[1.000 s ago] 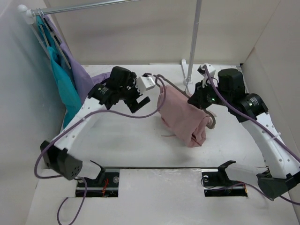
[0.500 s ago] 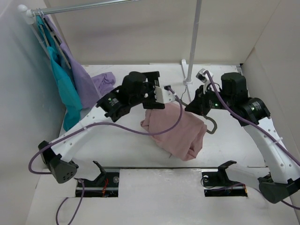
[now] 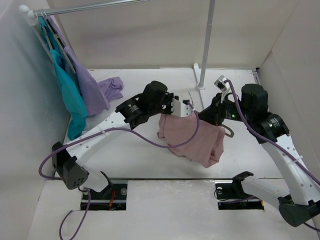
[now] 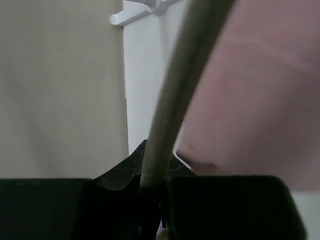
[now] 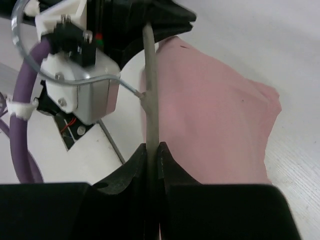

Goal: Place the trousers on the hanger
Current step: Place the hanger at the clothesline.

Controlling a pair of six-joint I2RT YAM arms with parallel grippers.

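Place of trousers point(image 3: 192, 140): you find the dusty-pink cloth in the middle of the table point(image 3: 130, 150), between the two arms. It is draped over the hanger and hangs down from it in a bunched fold. Whether its lower edge touches the table, you cannot tell from the top view.
Place of hanger point(image 5: 150, 75): it is lifted above the table and held by both arms. In your right wrist view the grey bar runs straight away from the camera toward the other arm, and the pink cloth lies on its right side. The thin wire hook point(image 5: 107, 78) leaves the bar to the left in that view, in a wide curve.
State of left hand point(image 3: 190, 108): clamped on the hanger. In your left wrist view the grey bar comes up from between the two dark fingers point(image 4: 225, 205), with no gap beside it. Pink cloth fills the right part of that view.
State of right hand point(image 3: 206, 115): also clamped on the hanger. The right wrist view shows the bar pinched tight between its two dark fingers.
Relation of hands: they are near each other and face each other along the bar, at the upper edge of the trousers.
Things at the side: a teal garment point(image 3: 70, 95) and a lilac garment point(image 3: 90, 85) hang from the rail point(image 3: 90, 6) at far left, well apart from the trousers. The lilac one lies partly on the table. A white pole point(image 3: 207, 40) stands behind the hands.
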